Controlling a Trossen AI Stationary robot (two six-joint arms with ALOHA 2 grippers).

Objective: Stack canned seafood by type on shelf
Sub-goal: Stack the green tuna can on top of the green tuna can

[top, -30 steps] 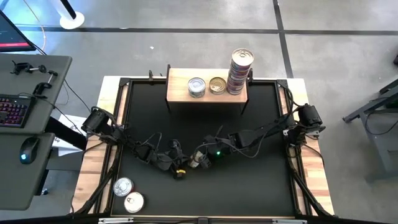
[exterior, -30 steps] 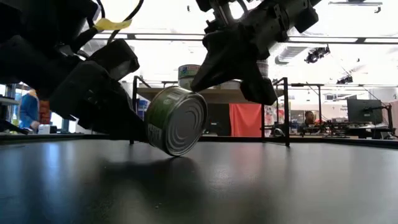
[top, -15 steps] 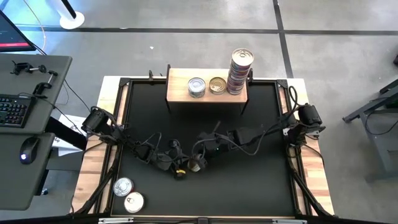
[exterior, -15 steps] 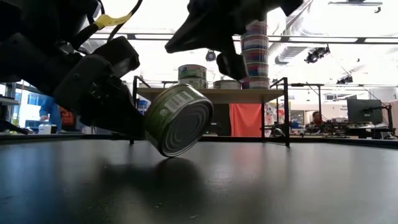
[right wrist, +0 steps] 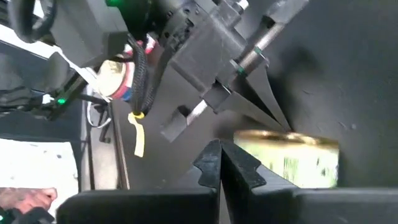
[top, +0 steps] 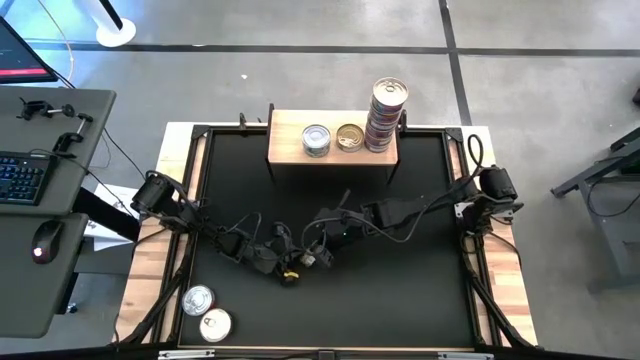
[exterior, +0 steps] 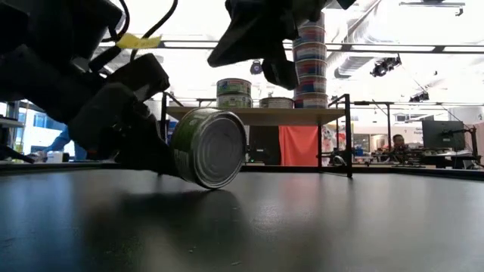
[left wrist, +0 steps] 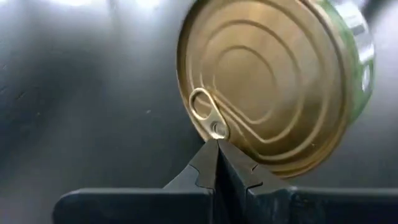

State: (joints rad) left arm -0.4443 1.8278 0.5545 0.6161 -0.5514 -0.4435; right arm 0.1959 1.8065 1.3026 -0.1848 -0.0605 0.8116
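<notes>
The left hand (left wrist: 217, 152) has its fingers pressed together with nothing between them; the tips touch the gold pull-tab lid of a green-labelled tin (exterior: 210, 146) close to the tab. The tin stands tipped on its rim on the black tabletop (top: 400, 290), near the centre and slightly toward 7 o'clock in the high view, its axis lying nearly level with the lid facing the left hand. The right hand (right wrist: 219, 149) is likewise fully closed and empty, positioned just above and beside the tin's far side; in the low view it hangs over the tin without visible contact. The left hand is nearer, at the tin's lid, while the right hand faces its labelled side wall. The tin probably needs setting flat before a grasp across its side wall. The shelf (top: 290, 140) lies at 12 o'clock, carrying a silver-topped stack of two tins, one gold-topped tin (top: 349, 136) and a tall stack (top: 387, 115). Two more tins (top: 207, 311) rest at 7 o'clock.
</notes>
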